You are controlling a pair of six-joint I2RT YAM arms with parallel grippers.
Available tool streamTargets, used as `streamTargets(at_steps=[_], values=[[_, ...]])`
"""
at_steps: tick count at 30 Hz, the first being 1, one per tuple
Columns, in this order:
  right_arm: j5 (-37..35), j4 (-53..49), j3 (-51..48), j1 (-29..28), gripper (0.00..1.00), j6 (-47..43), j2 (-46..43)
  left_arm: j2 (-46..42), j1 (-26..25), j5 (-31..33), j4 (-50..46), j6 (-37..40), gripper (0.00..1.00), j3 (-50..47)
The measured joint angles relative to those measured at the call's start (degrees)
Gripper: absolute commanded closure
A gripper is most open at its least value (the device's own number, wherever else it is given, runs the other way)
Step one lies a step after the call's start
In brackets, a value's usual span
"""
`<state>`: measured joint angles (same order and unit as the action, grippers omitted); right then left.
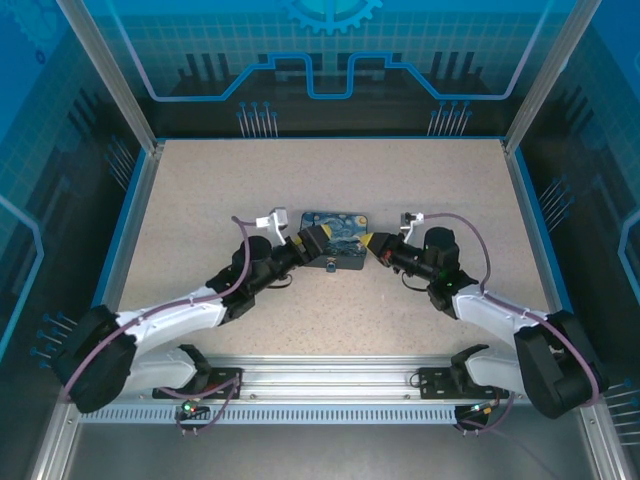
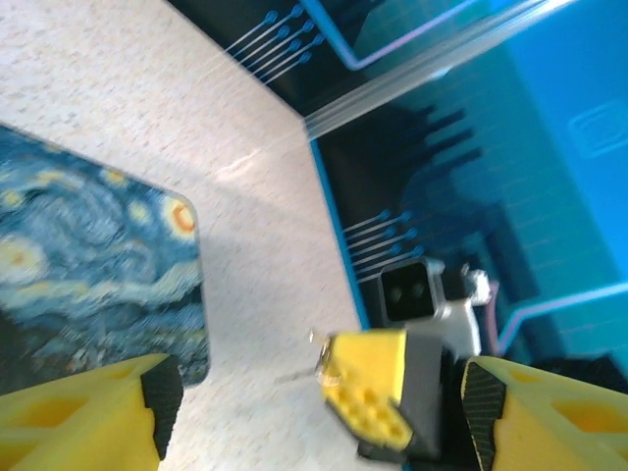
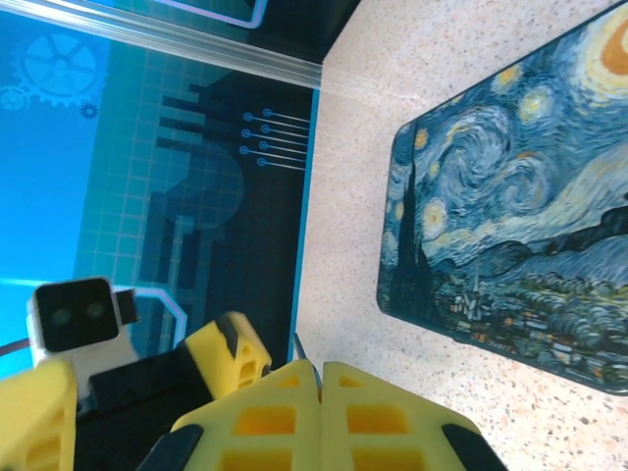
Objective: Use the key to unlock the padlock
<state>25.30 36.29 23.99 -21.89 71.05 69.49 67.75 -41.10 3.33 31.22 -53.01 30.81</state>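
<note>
Your left gripper [image 1: 307,241] has its jaws spread wide with nothing between them, well above the left half of the painted box. Your right gripper [image 3: 316,373] has its jaws pressed together on the key [image 3: 298,345], a thin silvery sliver poking past the tips above the box's right end. The small padlock hangs at the middle of the box's front side. The step in hand looks like bringing the key to the keyhole, which I cannot make out from here, so find it before you commit. Close the left jaws on the small padlock first. A loose padlock will probably swing away the moment the key pushes on it. Very little key sticks out of the grip, so it may twist or slip. Come in slowly, line the blade up with the slot, and stop if the padlock shifts instead of taking the key. Keep the right wrist low so the key meets the padlock's edge squarely. The table [image 1: 430,180] under the box is flat, speckled beige and looks smooth, with bare room on every side of the box. Behind the padlock stand blue panels [image 1: 330,50] printed with a gear and circuit lines, and metal posts [image 1: 110,75] rise well off to either side of it.
</note>
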Motion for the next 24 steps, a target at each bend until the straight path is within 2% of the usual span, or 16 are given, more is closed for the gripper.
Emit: streamTargets(at_steps=[4, 9, 15, 24], values=[[0.5, -2.4, 3.4, 0.3, 1.0, -1.0, 3.0, -2.8, -1.6, -0.2, -11.8, 8.3, 0.15, 0.2], [0.7, -3.6, 7.9, 0.8, 1.0, -1.5, 8.0, -1.1, -5.2, 0.7, -17.5, 14.6, 0.1, -1.1], [0.6, -3.8, 10.0, 1.0, 1.0, -1.4, 14.1, 8.1, -8.2, 2.5, -16.2, 19.3, 0.09, -1.6], [0.3, -3.7, 10.2, 1.0, 1.0, -1.0, 19.1, 20.2, -8.6, 8.7, -9.6, 23.9, 0.06, -1.0]])
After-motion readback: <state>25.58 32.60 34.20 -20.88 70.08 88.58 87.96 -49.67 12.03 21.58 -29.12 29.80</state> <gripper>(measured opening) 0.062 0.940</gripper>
